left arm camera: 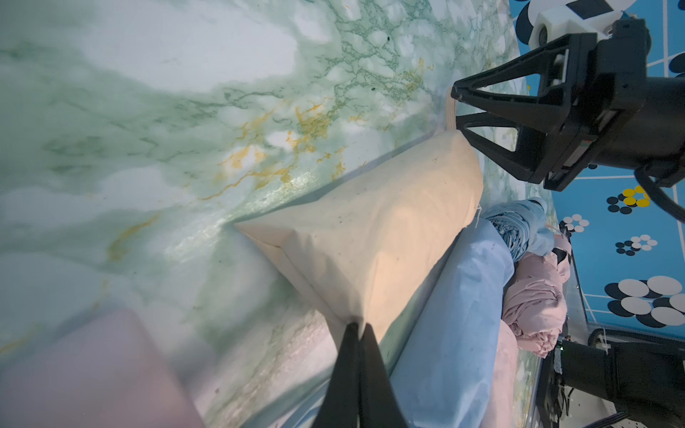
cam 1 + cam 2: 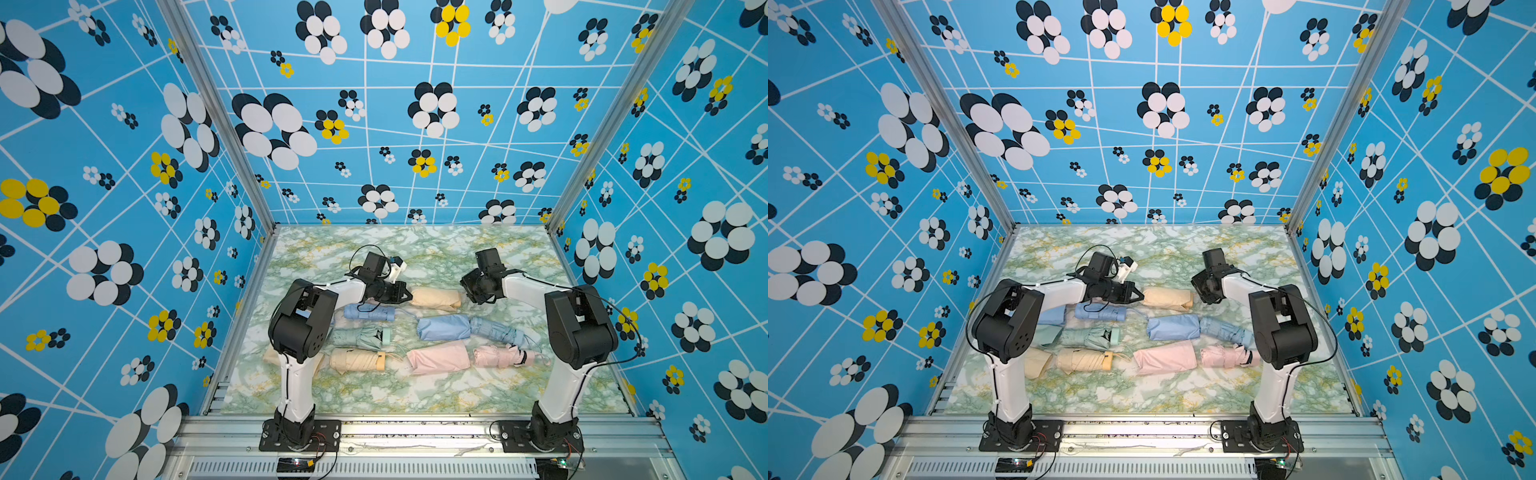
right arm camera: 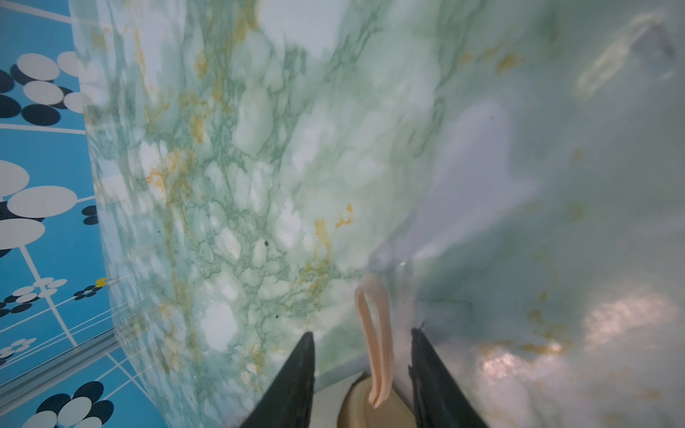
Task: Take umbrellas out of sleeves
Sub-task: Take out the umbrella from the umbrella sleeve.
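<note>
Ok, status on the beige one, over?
Left pincer shut on beige sleeve, closed end. Right pincer open, straddling umbrella handle, no grip yet. Blue sleeve alongside, not blocking.

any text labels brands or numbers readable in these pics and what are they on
None can be read.
mint umbrella, its dark tag: too small to tell if printed.
beige sleeve, close in the left wrist view: plain fabric, no label.
walls: flowers and lines only.

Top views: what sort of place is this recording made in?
Probably a robot test booth, not a home: flower-print wall panels on a metal frame, a marble-pattern table, and the left arm and right arm bolted to a front rail.
</note>
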### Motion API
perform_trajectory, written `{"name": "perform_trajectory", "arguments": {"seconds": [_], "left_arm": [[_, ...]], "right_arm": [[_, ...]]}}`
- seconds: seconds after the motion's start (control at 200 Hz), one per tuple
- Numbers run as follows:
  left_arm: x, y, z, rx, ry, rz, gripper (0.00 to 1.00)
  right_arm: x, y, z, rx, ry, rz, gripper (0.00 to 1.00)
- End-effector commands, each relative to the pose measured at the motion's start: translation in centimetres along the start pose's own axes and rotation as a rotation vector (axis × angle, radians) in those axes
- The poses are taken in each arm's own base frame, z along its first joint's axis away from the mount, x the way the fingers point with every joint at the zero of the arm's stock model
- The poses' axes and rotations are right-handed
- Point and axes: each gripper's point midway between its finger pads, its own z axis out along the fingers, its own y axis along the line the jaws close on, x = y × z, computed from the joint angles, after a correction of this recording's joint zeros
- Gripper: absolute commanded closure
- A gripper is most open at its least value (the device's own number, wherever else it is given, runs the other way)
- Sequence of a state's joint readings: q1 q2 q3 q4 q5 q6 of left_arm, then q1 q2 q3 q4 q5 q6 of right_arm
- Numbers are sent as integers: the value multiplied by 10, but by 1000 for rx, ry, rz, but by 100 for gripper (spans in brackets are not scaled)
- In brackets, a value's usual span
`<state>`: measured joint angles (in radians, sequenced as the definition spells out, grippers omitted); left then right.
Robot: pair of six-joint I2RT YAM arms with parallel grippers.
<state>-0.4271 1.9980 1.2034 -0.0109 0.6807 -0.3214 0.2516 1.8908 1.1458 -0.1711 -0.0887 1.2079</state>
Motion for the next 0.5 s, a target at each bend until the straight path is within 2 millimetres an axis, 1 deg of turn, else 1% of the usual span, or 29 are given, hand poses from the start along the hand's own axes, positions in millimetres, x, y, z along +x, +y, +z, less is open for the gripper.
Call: {"name": "perform_trajectory", "arguments": {"seconds": [0.0,0.215,0.495], "left_arm": [[0,-4,-1,6,-8,9,100],[0,-4,-1,6,-9,10,100],[1,-5,-2,8,-7,9,100]], "right_arm": [[-1,-2,5,1,9,49,59],[3,-8,12,9,21,73,67],[5,-8,15,-1,31,94,81]]}}
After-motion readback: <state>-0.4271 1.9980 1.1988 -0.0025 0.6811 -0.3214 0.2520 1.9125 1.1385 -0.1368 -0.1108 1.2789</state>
